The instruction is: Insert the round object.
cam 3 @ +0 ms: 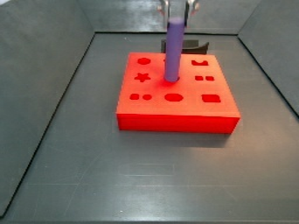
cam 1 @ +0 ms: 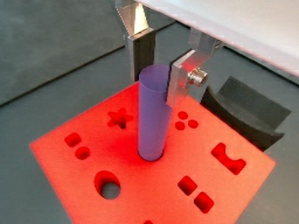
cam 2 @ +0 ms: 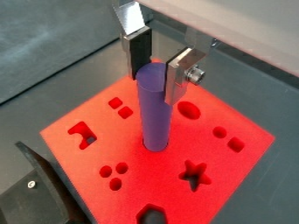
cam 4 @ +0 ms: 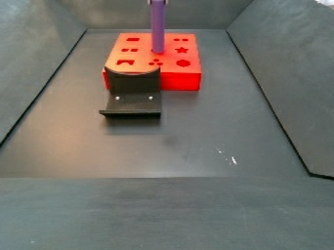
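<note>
Above the red block [cam 1: 152,166], the pincer [cam 1: 162,68] is clamped on the upper end of the round object [cam 1: 151,114], which stands upright with its lower tip at or in a hole near the block's middle. Smooth, stiff and apparently light, the peg could slip between the pads; a hold high on its shaft suits it. Behind the block on the desk [cam 3: 70,166] waits the dark holder [cam 4: 131,103].

Both wrist views look steeply down from close beside the gripper [cam 1: 162,54] onto the red block [cam 1: 93,175]. A side view faces the block [cam 3: 176,112] from a raised near position; a side view sees it [cam 4: 131,61] from farther back, beyond the fixture [cam 4: 131,101].
</note>
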Tool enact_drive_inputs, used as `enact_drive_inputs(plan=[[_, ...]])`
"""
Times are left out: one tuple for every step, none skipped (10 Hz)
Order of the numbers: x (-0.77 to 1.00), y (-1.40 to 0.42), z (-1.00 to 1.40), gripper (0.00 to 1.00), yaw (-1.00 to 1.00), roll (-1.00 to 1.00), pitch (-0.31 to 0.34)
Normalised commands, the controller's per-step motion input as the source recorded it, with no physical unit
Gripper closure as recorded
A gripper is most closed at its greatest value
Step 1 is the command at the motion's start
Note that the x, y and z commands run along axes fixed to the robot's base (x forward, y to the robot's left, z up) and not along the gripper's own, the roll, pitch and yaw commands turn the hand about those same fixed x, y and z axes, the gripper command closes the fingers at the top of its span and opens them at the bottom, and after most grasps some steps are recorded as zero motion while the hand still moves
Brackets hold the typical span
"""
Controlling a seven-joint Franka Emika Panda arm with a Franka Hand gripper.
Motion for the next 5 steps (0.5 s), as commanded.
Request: enact_drive_inputs(plan=[[0.18, -0.09, -0.57, 1.00, -0.17, 0.26, 0.033], [0.22, -0.12, -0.57, 1.00, -0.17, 0.25, 0.043], [0.25, -0.15, -0.54, 1.00, -0.19, 0.19, 0.036], [0.06, -0.01, -0.37, 1.00, -0.10, 0.10, 0.001], [0.00, 0.00, 0.00, 1.00, 0.00, 0.00, 0.000]])
